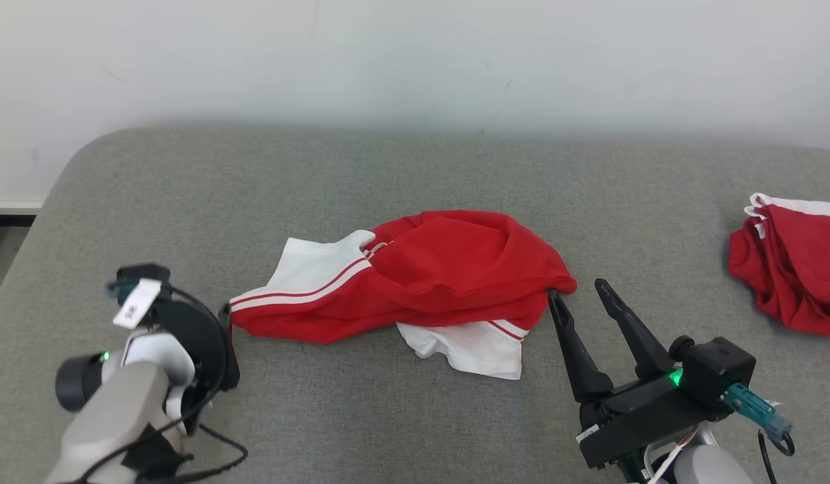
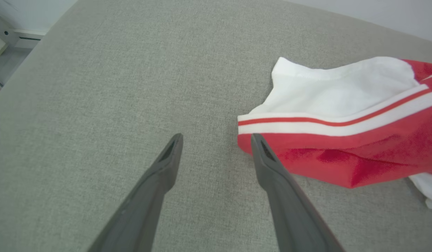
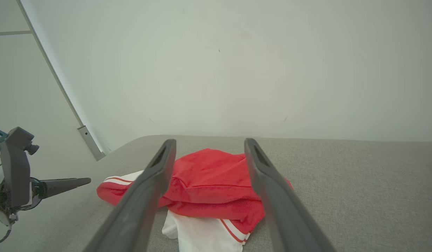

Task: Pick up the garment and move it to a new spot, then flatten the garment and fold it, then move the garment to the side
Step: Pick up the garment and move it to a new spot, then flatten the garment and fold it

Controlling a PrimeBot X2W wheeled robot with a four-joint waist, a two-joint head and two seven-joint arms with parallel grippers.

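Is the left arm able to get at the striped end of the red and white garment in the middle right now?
Probably yes. The left gripper stands open right beside the striped end of the garment, low over the grey surface, and nothing lies between them to block it.

the garment (image 1: 415,282) lies on the middle of the padded surface (image 1: 320,188). the left gripper (image 2: 216,137) is just beside its left end, the right gripper (image 1: 576,289) just beside its right end. a second garment (image 1: 791,269) lies well apart at the right edge, with a wall (image 1: 415,60) behind the far side.
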